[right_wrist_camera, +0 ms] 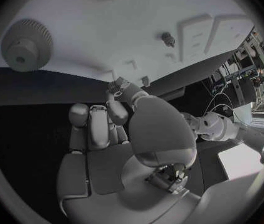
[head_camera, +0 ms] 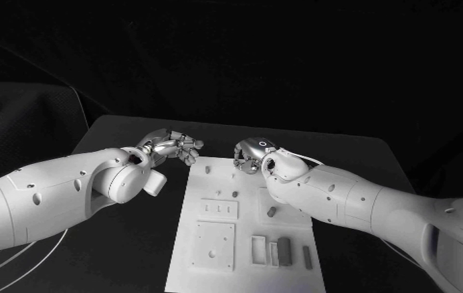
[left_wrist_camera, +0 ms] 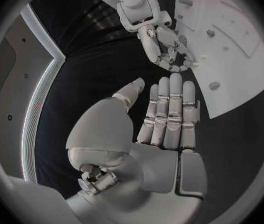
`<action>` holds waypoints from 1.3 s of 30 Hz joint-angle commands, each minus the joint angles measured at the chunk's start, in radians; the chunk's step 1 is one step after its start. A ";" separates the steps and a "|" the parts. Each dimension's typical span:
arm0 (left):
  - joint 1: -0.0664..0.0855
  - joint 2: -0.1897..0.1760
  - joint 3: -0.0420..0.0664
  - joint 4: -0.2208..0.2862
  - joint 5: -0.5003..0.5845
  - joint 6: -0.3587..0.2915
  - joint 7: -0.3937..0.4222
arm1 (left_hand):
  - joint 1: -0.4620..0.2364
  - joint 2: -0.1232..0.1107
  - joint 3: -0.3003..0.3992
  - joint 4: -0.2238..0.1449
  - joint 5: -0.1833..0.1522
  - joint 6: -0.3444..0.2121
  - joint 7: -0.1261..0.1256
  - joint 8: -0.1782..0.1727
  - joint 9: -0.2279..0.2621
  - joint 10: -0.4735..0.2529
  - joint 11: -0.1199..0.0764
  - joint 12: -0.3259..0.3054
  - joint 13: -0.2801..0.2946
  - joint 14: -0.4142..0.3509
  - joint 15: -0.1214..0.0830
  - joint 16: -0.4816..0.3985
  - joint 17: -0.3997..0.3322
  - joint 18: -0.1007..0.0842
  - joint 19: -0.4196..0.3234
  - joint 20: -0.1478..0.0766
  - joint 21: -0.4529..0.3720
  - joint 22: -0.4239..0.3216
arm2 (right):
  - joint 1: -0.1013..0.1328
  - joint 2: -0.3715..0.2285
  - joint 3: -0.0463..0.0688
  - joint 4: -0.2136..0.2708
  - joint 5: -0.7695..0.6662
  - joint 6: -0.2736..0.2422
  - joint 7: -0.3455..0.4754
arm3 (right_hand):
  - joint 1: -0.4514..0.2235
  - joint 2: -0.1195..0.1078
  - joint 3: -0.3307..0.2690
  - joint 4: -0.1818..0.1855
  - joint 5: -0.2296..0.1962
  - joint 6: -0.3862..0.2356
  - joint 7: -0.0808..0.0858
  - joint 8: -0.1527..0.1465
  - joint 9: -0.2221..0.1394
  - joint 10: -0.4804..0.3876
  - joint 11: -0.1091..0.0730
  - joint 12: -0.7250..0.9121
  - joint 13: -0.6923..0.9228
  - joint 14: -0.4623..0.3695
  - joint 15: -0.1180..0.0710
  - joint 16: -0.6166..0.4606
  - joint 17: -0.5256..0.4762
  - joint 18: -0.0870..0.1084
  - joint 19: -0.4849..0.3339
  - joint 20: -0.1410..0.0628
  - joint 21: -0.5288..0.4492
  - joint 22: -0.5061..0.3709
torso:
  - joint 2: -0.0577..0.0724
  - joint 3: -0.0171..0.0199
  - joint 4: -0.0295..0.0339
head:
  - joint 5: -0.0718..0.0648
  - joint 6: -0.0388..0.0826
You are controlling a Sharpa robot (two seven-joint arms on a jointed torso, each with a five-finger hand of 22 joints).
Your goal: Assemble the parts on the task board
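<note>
The white task board (head_camera: 241, 266) lies in the middle of the black table. Small parts (head_camera: 272, 211) lie on it, along with longer bars (head_camera: 283, 250) near recessed plates (head_camera: 214, 245). A toothed gear (right_wrist_camera: 23, 45) rests flat on the board beside my right hand (right_wrist_camera: 101, 119). My right hand (head_camera: 253, 154) is down at the board's far edge with its fingers curled in, and I see nothing between them. My left hand (head_camera: 174, 147) hangs just off the board's far left corner. My left hand (left_wrist_camera: 166, 114) has straight fingers, the thumb apart, and holds nothing.
Bare black table (head_camera: 126, 253) runs along both sides of the board. A thin cable (head_camera: 29, 253) trails under my left arm. Small pegs (left_wrist_camera: 214, 85) stand on the board (left_wrist_camera: 231, 59).
</note>
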 commanded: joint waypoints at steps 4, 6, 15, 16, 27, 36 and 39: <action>0.002 0.005 0.001 0.001 0.005 -0.001 0.009 | 0.000 -0.008 0.000 0.006 0.003 0.000 0.001 -0.003 -0.001 -0.007 0.002 -0.004 -0.002 0.009 0.000 -0.002 0.002 0.010 0.006 -0.003 0.000 -0.001 | 0.003 0.000 0.000 0.000 -0.018 0.020 -0.004 | -0.001 -0.009 0.007 0.000 0.006 0.055 0.049 0.003 0.000 0.003 -0.008 0.004 0.002 0.004 -0.002 0.006 0.001 0.018 0.002 0.003 0.127 0.002 | 0.002 -0.0005 -0.0015 | -0.003 -0.004; 0.002 0.006 0.001 -0.001 0.005 -0.001 0.008 | 0.000 -0.008 0.000 0.006 0.003 0.000 0.001 -0.003 -0.001 -0.007 0.002 -0.004 -0.002 0.009 0.000 -0.002 0.002 0.010 0.006 -0.003 0.000 -0.001 | 0.003 0.001 0.000 -0.004 -0.018 0.025 -0.004 | -0.001 -0.009 0.007 0.000 0.006 0.055 0.049 0.003 0.000 0.003 -0.008 0.004 0.002 0.004 -0.002 0.006 0.001 0.018 0.002 0.003 0.127 0.002 | 0.002 -0.0002 -0.0016 | -0.002 -0.005; 0.002 0.008 0.001 0.000 0.005 0.000 0.009 | 0.000 -0.008 0.000 0.006 0.003 -0.001 0.001 -0.004 -0.001 -0.007 0.002 -0.005 -0.002 0.009 0.000 -0.002 0.002 0.010 0.007 -0.003 0.000 -0.001 | 0.003 0.008 -0.002 -0.004 -0.018 0.045 -0.001 | -0.001 -0.009 0.008 0.000 0.006 0.055 0.049 0.003 0.000 0.003 -0.008 0.004 0.002 0.004 -0.002 0.006 0.001 0.018 0.002 0.003 0.127 0.002 | 0.004 -0.0002 -0.0003 | 0.004 -0.006; 0.002 0.008 0.001 -0.001 0.005 -0.001 0.009 | 0.000 -0.008 0.001 0.006 0.003 -0.001 0.001 -0.004 -0.001 -0.007 0.002 -0.005 -0.002 0.009 0.000 -0.002 0.002 0.010 0.007 -0.003 0.000 -0.001 | 0.003 0.010 -0.002 -0.004 -0.018 0.047 0.000 | -0.001 -0.009 0.008 0.000 0.006 0.055 0.049 0.003 0.000 0.003 -0.008 0.004 0.002 0.004 -0.002 0.006 0.001 0.018 0.002 0.003 0.127 0.002 | 0.005 -0.0004 0.0001 | 0.003 -0.006; 0.004 0.008 0.001 -0.002 0.005 -0.002 0.008 | 0.000 -0.009 0.001 0.006 0.003 -0.001 0.001 -0.004 -0.001 -0.007 0.002 -0.005 -0.002 0.009 0.000 -0.002 0.002 0.010 0.007 -0.003 0.000 -0.002 | 0.002 0.016 -0.005 -0.006 -0.020 0.047 -0.002 | -0.001 -0.007 0.011 -0.001 0.007 0.057 0.049 0.002 0.000 0.004 -0.008 0.005 0.002 0.005 -0.002 0.007 0.001 0.018 0.003 0.003 0.127 0.002 | 0.008 -0.0012 -0.0013 | 0.005 -0.013; 0.004 0.011 0.001 -0.004 0.005 0.000 0.008 | 0.000 -0.009 0.001 0.006 0.003 -0.001 0.001 -0.004 -0.002 -0.007 0.002 -0.005 -0.002 0.009 0.000 -0.003 0.002 0.011 0.007 -0.003 0.000 -0.002 | 0.002 0.017 -0.006 -0.012 -0.044 0.046 -0.025 | -0.001 -0.006 0.013 -0.001 0.007 0.058 0.049 0.002 0.000 0.004 -0.009 0.005 0.001 0.005 -0.002 0.007 0.001 0.019 0.003 0.003 0.128 0.003 | 0.008 -0.0014 -0.0019 | 0.003 -0.016; 0.004 0.010 0.001 -0.004 0.005 0.000 0.008 | 0.000 -0.009 0.001 0.007 0.003 -0.001 0.001 -0.004 -0.002 -0.007 0.002 -0.005 -0.002 0.009 0.000 -0.003 0.002 0.011 0.007 -0.003 0.000 -0.002 | 0.002 0.016 -0.006 -0.013 -0.046 0.042 -0.032 | -0.001 -0.006 0.013 -0.001 0.007 0.058 0.049 0.002 0.000 0.004 -0.009 0.005 0.001 0.005 -0.002 0.007 0.001 0.019 0.003 0.003 0.128 0.003 | 0.008 -0.0008 -0.0014 | 0.004 -0.017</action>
